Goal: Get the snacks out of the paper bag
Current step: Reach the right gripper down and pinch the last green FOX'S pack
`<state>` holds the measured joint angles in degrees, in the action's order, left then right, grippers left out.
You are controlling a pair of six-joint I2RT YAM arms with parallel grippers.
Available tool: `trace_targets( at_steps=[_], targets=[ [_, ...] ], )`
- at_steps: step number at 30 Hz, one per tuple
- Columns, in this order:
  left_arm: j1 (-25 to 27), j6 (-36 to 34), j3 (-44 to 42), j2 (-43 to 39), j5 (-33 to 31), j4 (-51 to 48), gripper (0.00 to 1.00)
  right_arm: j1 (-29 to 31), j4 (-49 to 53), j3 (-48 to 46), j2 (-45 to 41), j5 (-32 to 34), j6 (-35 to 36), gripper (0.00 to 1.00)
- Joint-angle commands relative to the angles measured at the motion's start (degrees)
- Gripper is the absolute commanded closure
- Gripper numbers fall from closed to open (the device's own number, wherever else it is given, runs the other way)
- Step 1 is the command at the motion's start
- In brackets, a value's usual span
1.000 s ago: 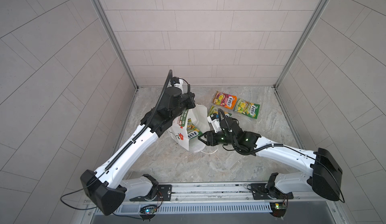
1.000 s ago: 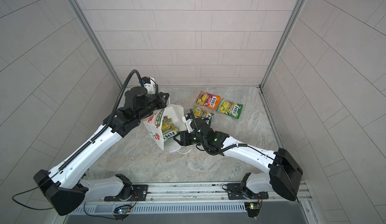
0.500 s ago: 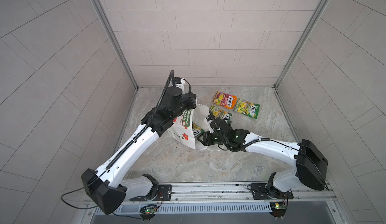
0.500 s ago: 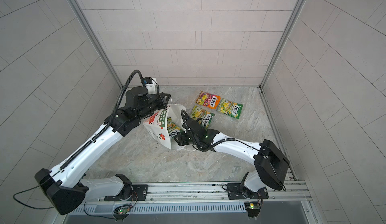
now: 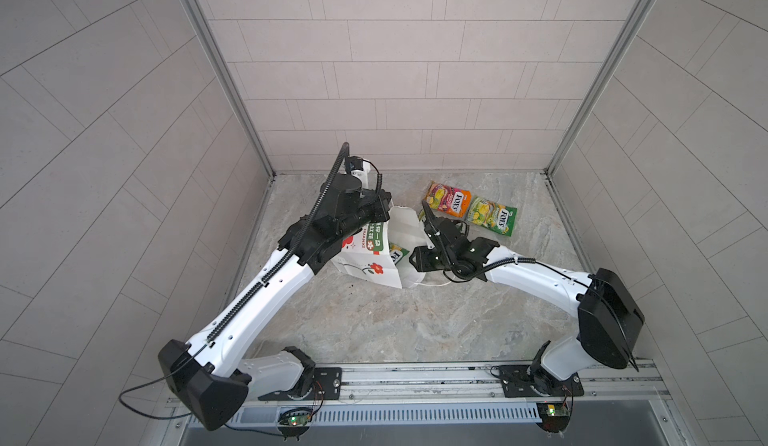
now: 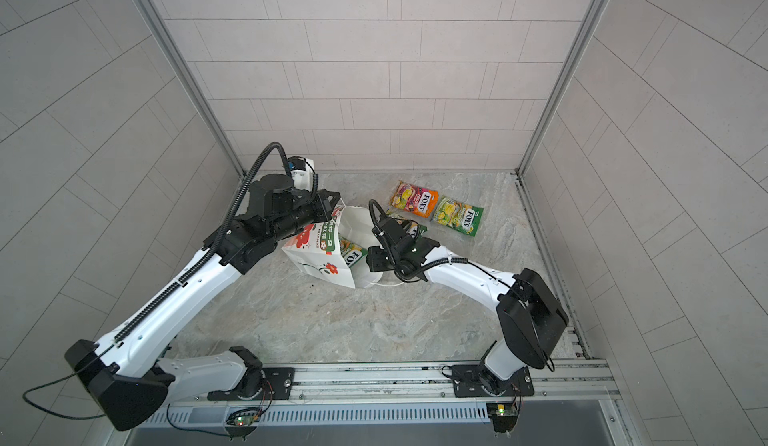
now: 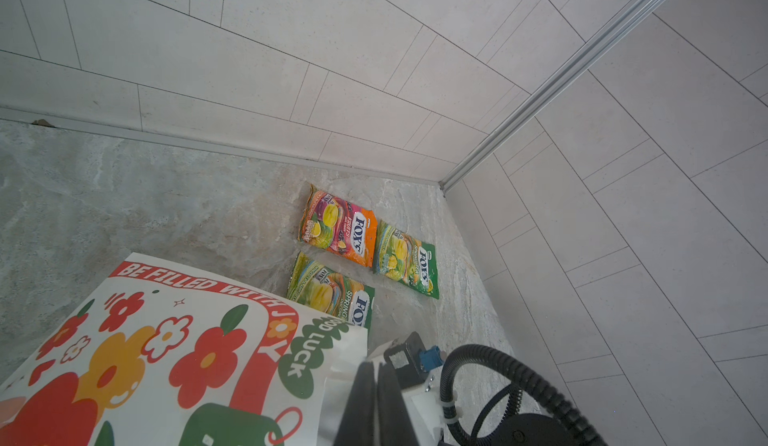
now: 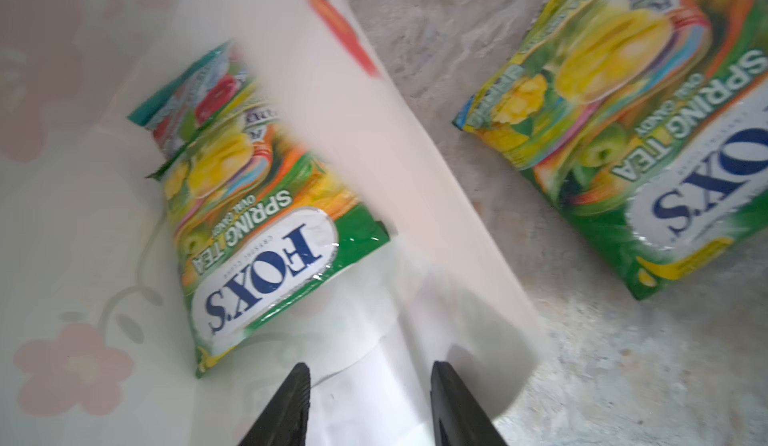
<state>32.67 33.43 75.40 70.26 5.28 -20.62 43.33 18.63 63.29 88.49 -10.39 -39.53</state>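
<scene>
**Right gripper at the mouth of the tipped paper bag**

My left gripper [image 5: 384,214] is clamped on the upper rim of the paper bag [image 5: 370,267]. The bag leans tipped on the stone-patterned tabletop [image 5: 374,331], its mouth turned toward my right arm. My right gripper [image 8: 374,398] sits at that mouth with its jaws parted, grasping nothing. Only the bag's white inner wall shows between them.

Inside the bag, just ahead of the jaws and apart from both, lies a green-and-yellow FOX'S Spring Tea packet [image 8: 257,236]. It overlaps a teal-and-red packet [image 8: 195,90] that lies deeper in.

Three packets lie outside on the tabletop. A second Spring Tea packet [image 8: 623,111] is just beside the bag's wall. Farther from the bag, an orange FOX'S packet [image 5: 448,204] lies side by side with a third green-and-yellow packet [image 5: 492,216].
</scene>
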Motion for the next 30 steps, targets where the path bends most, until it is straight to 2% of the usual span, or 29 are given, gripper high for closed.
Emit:
trace_targets(
  at_steps=[1, 6, 11, 16, 22, 30],
  targets=[
    [0.0, -0.8, 0.0, -1.2, 0.7, 1.3, 1.0, 1.6, 0.0, 0.3, -2.5, -5.2, -3.1, 0.51],
    [0.0, -0.6, -0.1, -0.8, 0.8, 1.7, 1.0, 3.7, -4.5, -1.4, -2.6, -5.8, -7.7, 0.52],
    [0.1, -0.5, 0.0, -0.7, 1.1, 1.8, 1.0, 4.6, -5.2, -0.7, -0.1, -5.2, -8.7, 0.54],
    [0.1, -0.5, -0.1, -0.8, 1.3, 1.8, 1.0, 4.7, -5.8, 0.1, 2.6, -2.1, -11.4, 0.54],
    [0.0, -0.7, 0.0, -0.8, 1.7, 1.7, 1.0, 4.6, -8.7, 0.6, 4.8, 0.2, -17.4, 0.46],
    [0.1, -0.8, 0.0, -0.9, 2.1, 1.3, 1.0, 4.4, -13.4, 2.3, 8.9, -0.1, -22.9, 0.43]
  ],
)
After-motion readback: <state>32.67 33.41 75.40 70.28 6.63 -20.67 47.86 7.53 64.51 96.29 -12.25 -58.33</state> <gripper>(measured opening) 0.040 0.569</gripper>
